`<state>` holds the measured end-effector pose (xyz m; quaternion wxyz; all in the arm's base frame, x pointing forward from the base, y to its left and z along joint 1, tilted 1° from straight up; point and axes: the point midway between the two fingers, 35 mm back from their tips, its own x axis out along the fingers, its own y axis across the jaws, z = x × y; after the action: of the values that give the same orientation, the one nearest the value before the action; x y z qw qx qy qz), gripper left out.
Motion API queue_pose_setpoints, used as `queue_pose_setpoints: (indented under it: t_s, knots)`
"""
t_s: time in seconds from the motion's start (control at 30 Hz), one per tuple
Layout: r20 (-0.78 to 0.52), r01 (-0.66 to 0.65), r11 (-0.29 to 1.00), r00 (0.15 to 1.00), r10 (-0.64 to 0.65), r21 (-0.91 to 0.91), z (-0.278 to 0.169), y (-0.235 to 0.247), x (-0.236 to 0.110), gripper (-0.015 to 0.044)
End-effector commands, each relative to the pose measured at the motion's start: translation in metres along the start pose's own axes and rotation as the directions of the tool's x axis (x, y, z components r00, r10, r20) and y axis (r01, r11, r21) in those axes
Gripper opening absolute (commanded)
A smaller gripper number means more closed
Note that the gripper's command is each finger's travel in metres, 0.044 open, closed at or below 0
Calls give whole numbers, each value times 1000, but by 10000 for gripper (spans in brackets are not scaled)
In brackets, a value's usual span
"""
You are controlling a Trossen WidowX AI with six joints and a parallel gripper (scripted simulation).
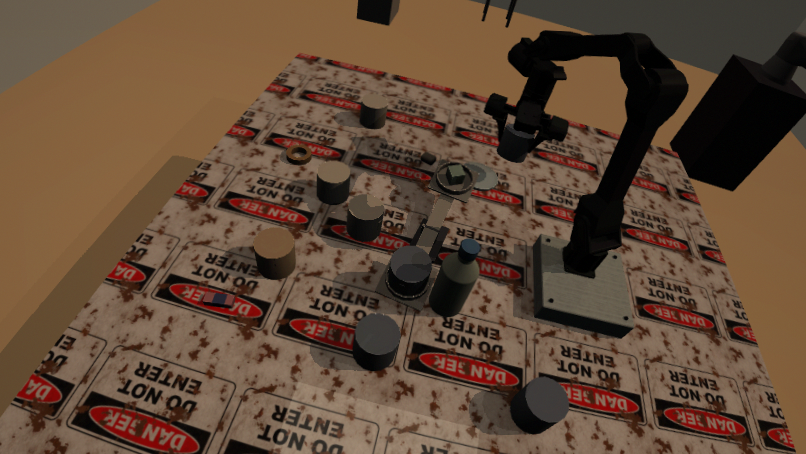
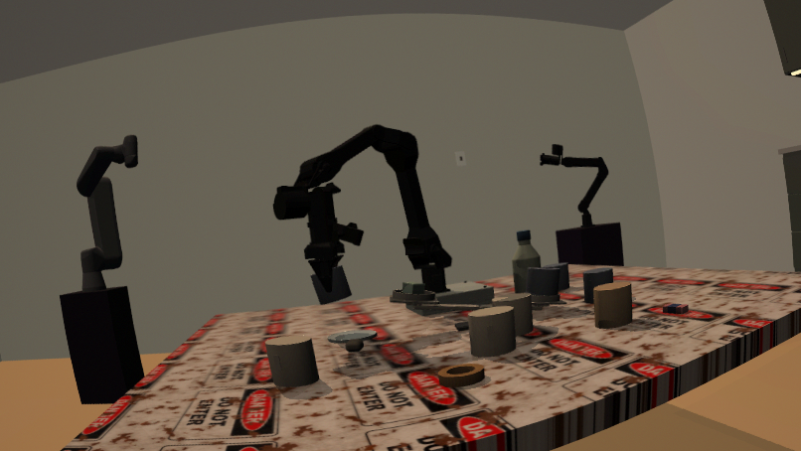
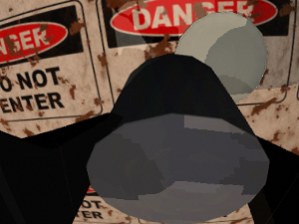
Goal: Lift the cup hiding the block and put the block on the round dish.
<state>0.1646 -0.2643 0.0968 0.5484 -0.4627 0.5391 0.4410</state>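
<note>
Beside the round dish, your gripper clamps the lifted cup; drifting over it breaks the rule.
</note>
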Motion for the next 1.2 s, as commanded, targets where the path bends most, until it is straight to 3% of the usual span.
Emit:
queue_pose_setpoints:
  t_s: [0.0,0.33,0.77,1.17]
  knots:
    - [1,-3,1000,1000,3,-7,-7,10,6,0]
    - [-1,-3,1000,1000,3,-11,-24,38,19,0]
    - [-1,-3,1000,1000,3,-12,-24,38,56,0]
    - [-1,-3,1000,1000,3,-12,-24,38,69,0]
